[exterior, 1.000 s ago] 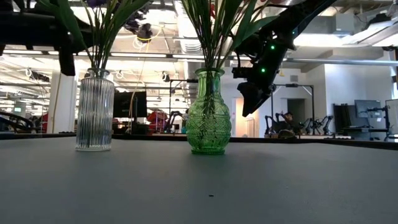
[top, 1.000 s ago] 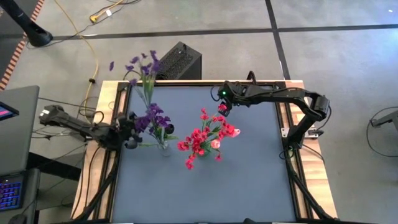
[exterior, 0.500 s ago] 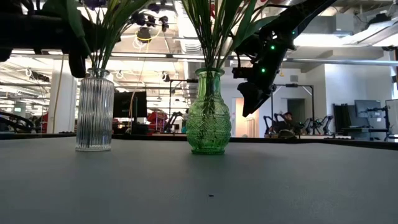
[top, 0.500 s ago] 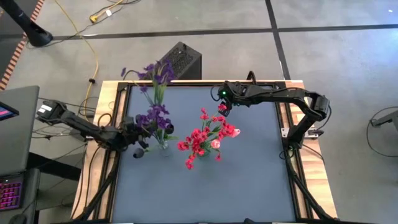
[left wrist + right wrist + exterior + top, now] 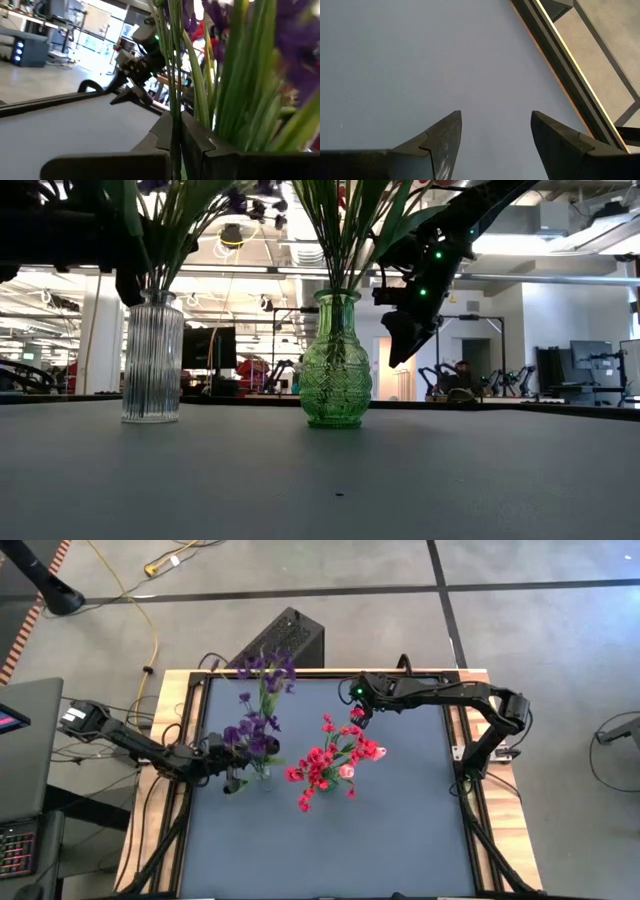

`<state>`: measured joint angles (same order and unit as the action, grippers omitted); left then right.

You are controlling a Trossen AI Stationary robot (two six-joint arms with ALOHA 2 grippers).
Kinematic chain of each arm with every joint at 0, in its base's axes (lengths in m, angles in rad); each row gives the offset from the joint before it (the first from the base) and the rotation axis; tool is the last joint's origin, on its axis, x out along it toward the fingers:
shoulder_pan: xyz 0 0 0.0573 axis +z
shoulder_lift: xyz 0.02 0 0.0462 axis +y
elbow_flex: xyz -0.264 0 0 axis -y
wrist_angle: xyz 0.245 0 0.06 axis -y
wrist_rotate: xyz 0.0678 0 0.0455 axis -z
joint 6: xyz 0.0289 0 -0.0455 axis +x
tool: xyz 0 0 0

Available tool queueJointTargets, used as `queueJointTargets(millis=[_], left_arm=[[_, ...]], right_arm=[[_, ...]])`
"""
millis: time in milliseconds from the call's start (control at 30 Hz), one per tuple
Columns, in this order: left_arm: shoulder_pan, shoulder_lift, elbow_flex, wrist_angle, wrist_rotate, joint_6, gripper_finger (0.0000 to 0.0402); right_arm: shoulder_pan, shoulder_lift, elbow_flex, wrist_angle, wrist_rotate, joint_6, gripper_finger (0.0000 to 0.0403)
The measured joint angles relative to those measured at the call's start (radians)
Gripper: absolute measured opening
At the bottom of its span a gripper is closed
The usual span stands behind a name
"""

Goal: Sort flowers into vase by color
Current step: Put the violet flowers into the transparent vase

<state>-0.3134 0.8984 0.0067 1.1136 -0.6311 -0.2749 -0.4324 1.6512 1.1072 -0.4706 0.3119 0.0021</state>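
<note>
A clear ribbed vase with purple flowers stands left of centre. To its right, a green glass vase holds red flowers and a pink-white tulip. My left gripper is beside the clear vase, on its left, and is shut on one more purple flower. That flower's blossoms reach toward the table's far edge. My right gripper hangs open and empty above the mat, at the far side of the red flowers. My left gripper pinches the purple flower's thin green stem between its two fingers. The fingers come roughly level from the table's left and lie across the stem. The stem rises from the fingers, slanting toward the far edge. Its lower end is hidden.
A black box stands on the floor just past the table's far edge. A black frame rims the blue-grey mat, whose near half is bare. A laptop sits left of the table.
My left gripper has gone toward the clear vase, to the table's right, sinking a little and rolling. The held purple flower has swung with it: its blossoms have moved from over the far left corner to the right, above the far edge behind the clear vase.
</note>
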Motion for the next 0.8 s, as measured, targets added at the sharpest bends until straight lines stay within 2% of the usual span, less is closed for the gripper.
queueJointTargets(millis=[800], left_arm=[[-0.001,0.013,0.0,-0.116,0.085,0.118,0.0]], right_arm=[[0.0,0.0,0.0,0.0,0.0,-0.002,0.0264]])
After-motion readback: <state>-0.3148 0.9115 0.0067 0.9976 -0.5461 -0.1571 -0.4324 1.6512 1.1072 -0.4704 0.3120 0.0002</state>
